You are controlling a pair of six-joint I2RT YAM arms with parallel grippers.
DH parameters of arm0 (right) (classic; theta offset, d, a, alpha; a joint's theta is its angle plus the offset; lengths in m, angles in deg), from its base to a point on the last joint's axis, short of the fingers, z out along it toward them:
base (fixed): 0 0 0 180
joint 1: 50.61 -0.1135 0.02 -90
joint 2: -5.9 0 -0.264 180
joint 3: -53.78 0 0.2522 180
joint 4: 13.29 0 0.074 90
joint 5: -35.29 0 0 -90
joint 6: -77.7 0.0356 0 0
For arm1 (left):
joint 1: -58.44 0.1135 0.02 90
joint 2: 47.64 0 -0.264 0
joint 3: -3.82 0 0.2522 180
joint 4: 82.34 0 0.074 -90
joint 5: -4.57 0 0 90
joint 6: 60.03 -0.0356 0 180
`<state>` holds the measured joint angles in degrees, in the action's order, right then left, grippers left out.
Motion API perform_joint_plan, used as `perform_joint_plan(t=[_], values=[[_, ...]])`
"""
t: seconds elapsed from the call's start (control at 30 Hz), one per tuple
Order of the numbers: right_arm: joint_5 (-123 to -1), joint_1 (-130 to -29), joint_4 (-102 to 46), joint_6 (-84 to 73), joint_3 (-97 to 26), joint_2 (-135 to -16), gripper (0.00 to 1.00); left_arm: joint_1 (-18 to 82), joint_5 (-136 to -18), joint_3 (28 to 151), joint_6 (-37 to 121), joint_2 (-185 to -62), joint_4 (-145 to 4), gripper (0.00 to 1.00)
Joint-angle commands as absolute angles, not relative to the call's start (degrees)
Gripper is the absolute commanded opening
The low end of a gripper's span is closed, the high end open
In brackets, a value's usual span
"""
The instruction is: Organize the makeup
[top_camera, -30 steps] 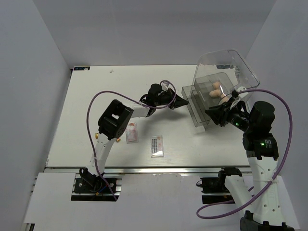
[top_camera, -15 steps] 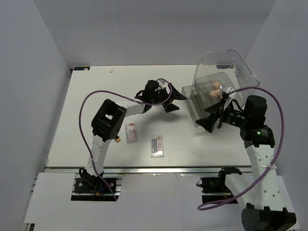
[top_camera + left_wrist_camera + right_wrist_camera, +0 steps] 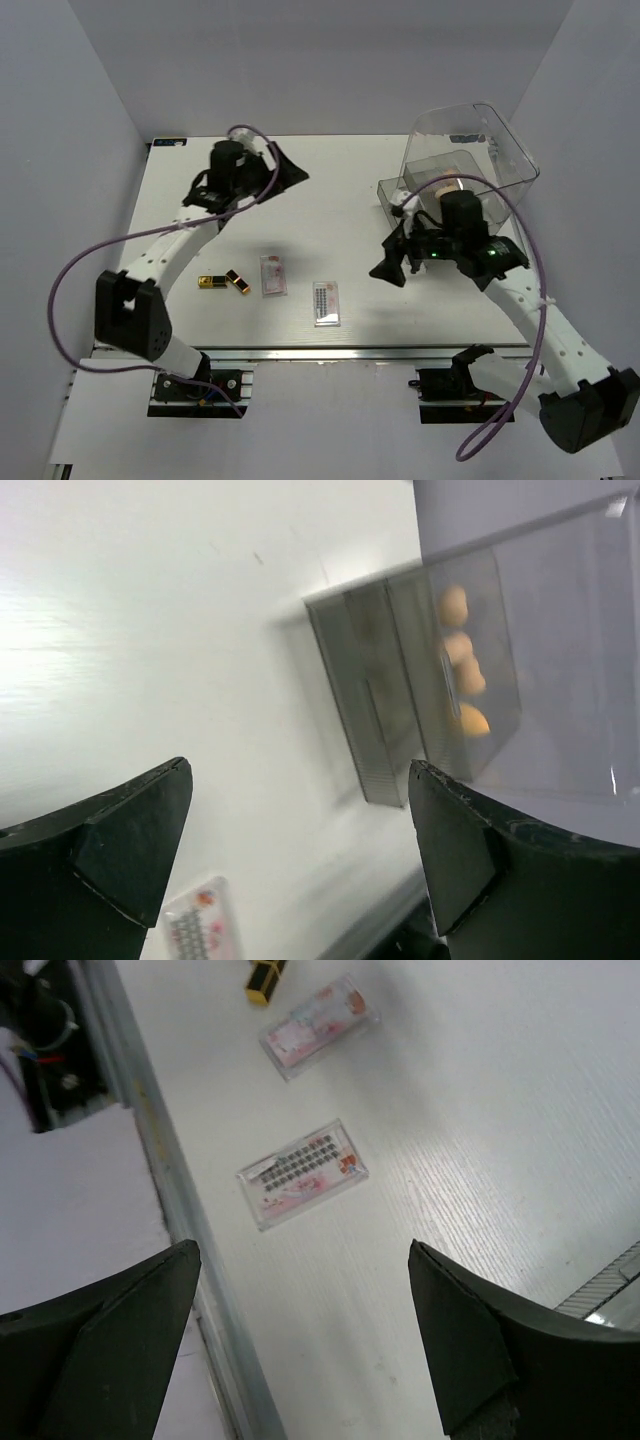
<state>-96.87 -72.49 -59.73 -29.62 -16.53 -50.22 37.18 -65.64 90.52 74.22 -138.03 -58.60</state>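
Note:
Two gold-and-dark-red lipstick tubes [image 3: 210,282] [image 3: 238,282] lie on the table at the near left. Beside them lies the pinkish palette [image 3: 273,275] [image 3: 320,1026], and the dark-rowed palette [image 3: 326,303] [image 3: 303,1173] is further right. Peach sponges [image 3: 462,660] sit inside the top compartment of the clear box [image 3: 470,140]. My left gripper [image 3: 293,170] [image 3: 300,850] hangs open and empty over the far left of the table, pointing toward the box. Between the palettes and the drawer, my right gripper [image 3: 385,272] [image 3: 300,1340] is open and empty above the table.
The clear drawer box stands at the far right corner with its drawer [image 3: 370,700] pulled out toward the table's middle. The metal rail of the table's near edge [image 3: 170,1180] runs just beyond the dark-rowed palette. Purple cables loop from both arms.
Both grippers have opened. The left arm swung from the drawer front to the far left, uncovering the lipsticks. The right arm moved left, away from the drawer.

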Motion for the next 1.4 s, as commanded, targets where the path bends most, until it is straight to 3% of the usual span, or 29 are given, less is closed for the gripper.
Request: perform_joint_plan(t=[0.0, 0.17, 0.37, 0.6, 0.73, 1.03, 1.1, 1.37], values=[[-79.45, -81.94, -54.48, -28.13, -15.45, -53.16, 0.89, 41.04, -71.28, 84.58, 67.77, -132.28, -52.32, 0.98], [-64.93, -91.02, -46.57, -17.16, -14.21, -60.36, 0.89, 49.20, -72.85, 78.41, 66.71, -119.46, -49.52, 0.98], [-63.59, -96.48, -42.61, -5.03, -15.00, -69.41, 0.89, 50.35, -81.46, 72.34, 66.71, -108.48, -42.74, 0.98], [-53.15, -98.23, -43.04, 15.28, -16.14, -78.47, 0.68, 50.44, -87.88, 67.86, 67.94, -95.13, -34.67, 0.98], [-54.19, -101.49, -43.83, 22.58, -19.21, -85.23, 0.67, 50.44, -90.69, 66.27, 68.55, -89.32, -30.62, 0.98], [-47.08, -108.88, -46.29, 25.76, -22.47, -92.45, 0.80, 50.44, -92.28, 65.92, 68.90, -83.33, -25.43, 0.98], [-45.58, -108.96, -46.82, 24.97, -22.12, -92.98, 0.89, 50.44, -92.37, 65.83, 68.82, -82.80, -25.16, 0.98], [-42.06, -110.90, -47.96, 22.59, -22.12, -92.27, 0.89, 50.44, -91.05, 63.99, 69.78, -82.53, -26.83, 0.98]])
